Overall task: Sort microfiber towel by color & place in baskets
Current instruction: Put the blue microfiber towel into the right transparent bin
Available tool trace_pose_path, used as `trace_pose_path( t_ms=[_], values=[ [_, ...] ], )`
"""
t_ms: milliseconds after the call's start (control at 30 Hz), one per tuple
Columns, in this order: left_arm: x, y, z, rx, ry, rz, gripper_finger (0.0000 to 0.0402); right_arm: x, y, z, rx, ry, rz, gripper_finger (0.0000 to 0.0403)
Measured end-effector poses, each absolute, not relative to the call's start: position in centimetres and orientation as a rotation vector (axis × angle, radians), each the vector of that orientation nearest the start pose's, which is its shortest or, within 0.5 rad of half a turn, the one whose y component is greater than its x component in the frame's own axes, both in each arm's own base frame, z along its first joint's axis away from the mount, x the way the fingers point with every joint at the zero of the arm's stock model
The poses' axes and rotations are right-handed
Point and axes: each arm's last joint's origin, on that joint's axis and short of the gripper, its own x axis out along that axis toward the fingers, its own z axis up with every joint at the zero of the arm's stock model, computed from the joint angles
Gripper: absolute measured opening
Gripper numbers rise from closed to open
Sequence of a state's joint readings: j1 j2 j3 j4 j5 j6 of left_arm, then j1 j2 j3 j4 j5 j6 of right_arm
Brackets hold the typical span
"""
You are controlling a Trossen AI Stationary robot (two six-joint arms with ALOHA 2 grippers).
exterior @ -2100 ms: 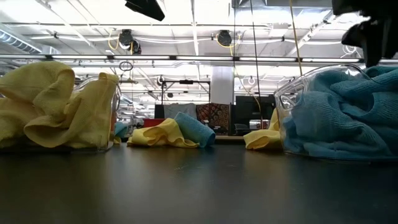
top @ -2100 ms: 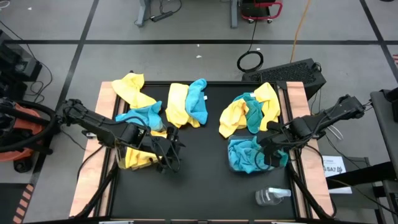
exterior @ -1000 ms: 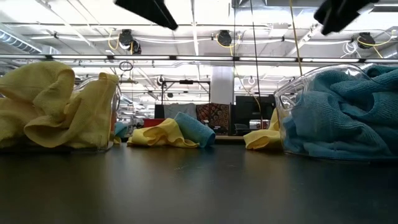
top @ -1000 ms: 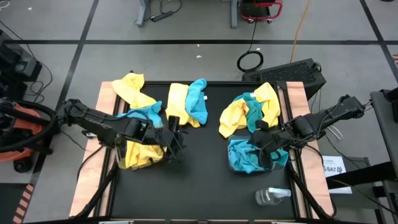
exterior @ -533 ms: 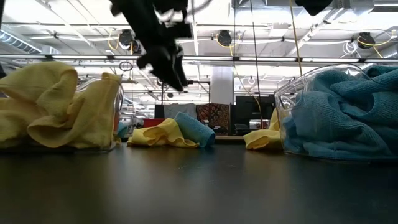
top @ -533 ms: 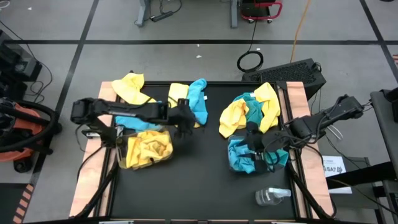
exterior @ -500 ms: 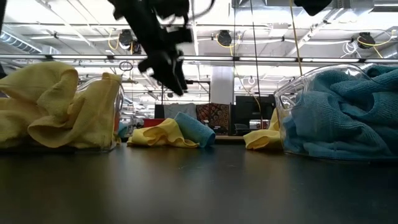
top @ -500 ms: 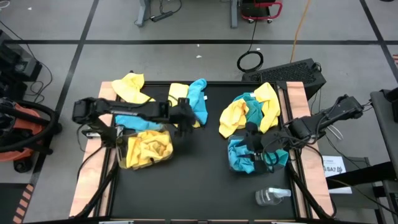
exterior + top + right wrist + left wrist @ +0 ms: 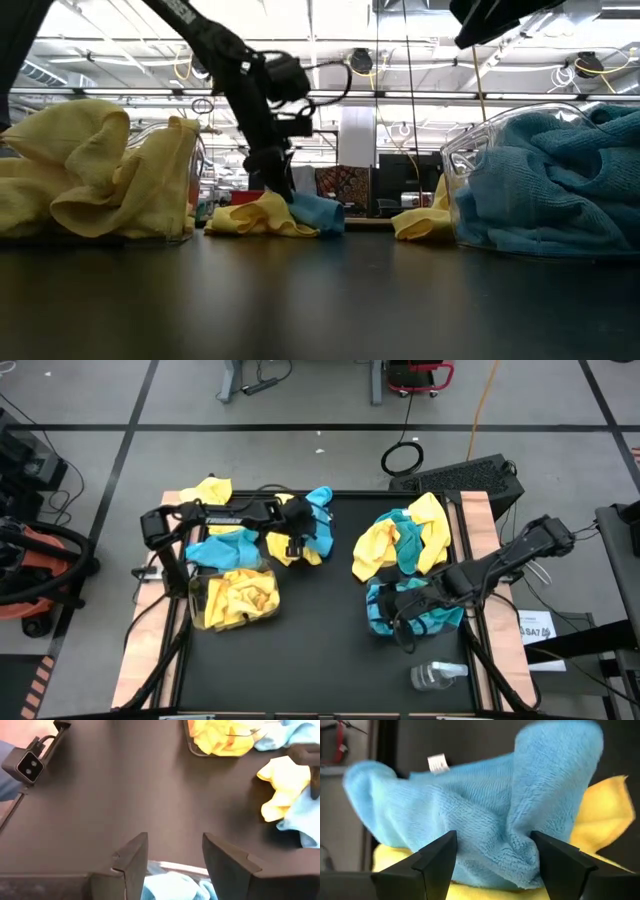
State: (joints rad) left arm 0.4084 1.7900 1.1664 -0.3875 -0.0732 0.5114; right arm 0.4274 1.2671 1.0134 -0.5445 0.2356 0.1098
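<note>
The left gripper (image 9: pixel 296 538), jaws wide, is hovering over the blue towel (image 9: pixel 485 820) at twelve o'clock, seemingly to grab it, while the right gripper (image 9: pixel 398 605), jaws apart and empty, is waiting above the blue-filled basket (image 9: pixel 470 160) at four.

**Fuzzy cloth, clear plastic, matt black top**

The towels (image 9: pixel 400 543) are soft, napped microfiber cloth, looped pile plain on the blue towel (image 9: pixel 485 820). The baskets (image 9: pixel 470 160) are glossy see-through plastic. The table (image 9: pixel 320 650) has a smooth matt black top with bare wood edges.
</note>
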Motion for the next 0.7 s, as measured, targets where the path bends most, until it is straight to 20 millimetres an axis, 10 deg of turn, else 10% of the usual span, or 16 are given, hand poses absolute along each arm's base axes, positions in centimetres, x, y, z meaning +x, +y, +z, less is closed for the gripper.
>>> trace_pose_path(
  t_ms=[233,567,700],
  values=[
    [33.0,15.8,16.8,0.252,1.13,0.158,0.0233,24.6,10.4,27.8,-0.184,0.764,0.151,0.018],
    [33.3,15.7,16.9,0.301,1.112,0.135,0.0022,25.1,10.7,28.3,-0.198,0.69,0.167,0.018],
    [33.7,15.3,17.4,0.31,1.106,0.126,0.0018,25.1,10.7,28.3,-0.196,0.682,0.168,0.018]
  ],
)
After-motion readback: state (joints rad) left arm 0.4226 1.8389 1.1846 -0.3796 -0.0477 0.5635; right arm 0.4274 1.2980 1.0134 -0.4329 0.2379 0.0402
